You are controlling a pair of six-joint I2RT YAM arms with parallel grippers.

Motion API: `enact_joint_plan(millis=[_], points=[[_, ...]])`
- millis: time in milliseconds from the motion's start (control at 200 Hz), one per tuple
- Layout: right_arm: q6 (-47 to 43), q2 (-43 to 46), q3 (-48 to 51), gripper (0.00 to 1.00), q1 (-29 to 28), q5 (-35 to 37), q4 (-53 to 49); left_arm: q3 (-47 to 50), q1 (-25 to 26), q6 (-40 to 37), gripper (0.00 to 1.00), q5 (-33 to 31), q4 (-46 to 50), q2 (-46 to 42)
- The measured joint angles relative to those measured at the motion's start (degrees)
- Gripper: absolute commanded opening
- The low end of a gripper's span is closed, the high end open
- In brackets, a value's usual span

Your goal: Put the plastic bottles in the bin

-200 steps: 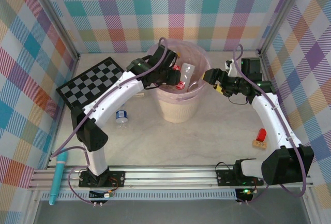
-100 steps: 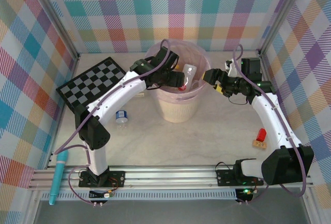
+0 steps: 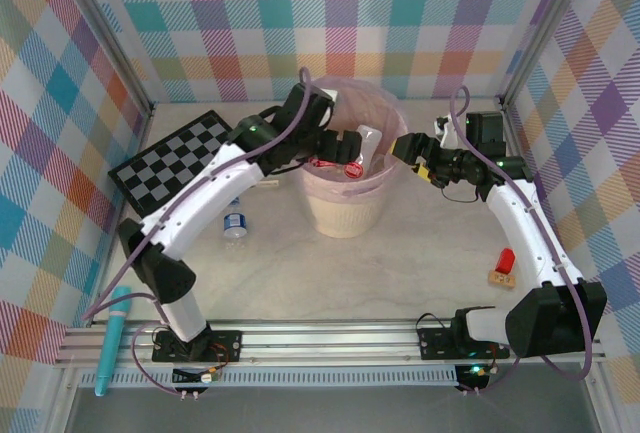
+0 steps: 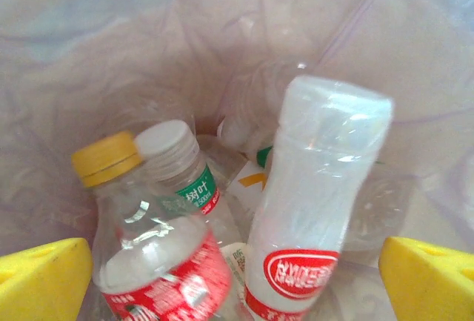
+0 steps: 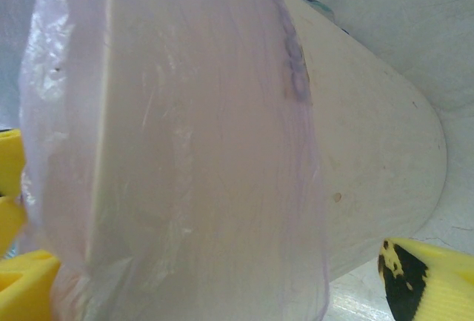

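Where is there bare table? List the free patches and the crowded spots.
Free: the wide strip of table between the bin and the arm bases; also between the bin and the red block. Crowded: the bin's mouth, with piled bottles under the open left gripper, and the right gripper beside its rim. A loose bottle lies near the chessboard.

We see the left gripper (image 3: 347, 148) has spread its jaws wide over the bin (image 3: 345, 215), releasing the yellow-capped bottle (image 3: 370, 141), which now stands loose among the others. The left arm has lifted its wrist toward the frame's top, and its elbow has drifted lower left.
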State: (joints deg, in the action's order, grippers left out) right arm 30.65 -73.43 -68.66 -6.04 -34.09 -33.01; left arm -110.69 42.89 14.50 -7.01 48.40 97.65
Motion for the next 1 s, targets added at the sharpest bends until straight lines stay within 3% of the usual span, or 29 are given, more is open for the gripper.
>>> enact_joint_plan(millis=[425,735,1000], points=[[0.02,-0.35,-0.09,0.96,0.0,-0.26,0.0,7.54,-2.27,-0.61,1.0,-3.91,-1.92,-20.52],[-0.02,-0.42,-0.35,0.96,-0.04,-0.11,-0.46,35.26,-20.87,4.13,1.0,-1.51,-0.35,-38.32],[-0.22,-0.76,-0.87,0.96,-0.04,0.02,-1.25,58.03,-25.75,8.37,0.98,3.56,-2.78,-39.91]])
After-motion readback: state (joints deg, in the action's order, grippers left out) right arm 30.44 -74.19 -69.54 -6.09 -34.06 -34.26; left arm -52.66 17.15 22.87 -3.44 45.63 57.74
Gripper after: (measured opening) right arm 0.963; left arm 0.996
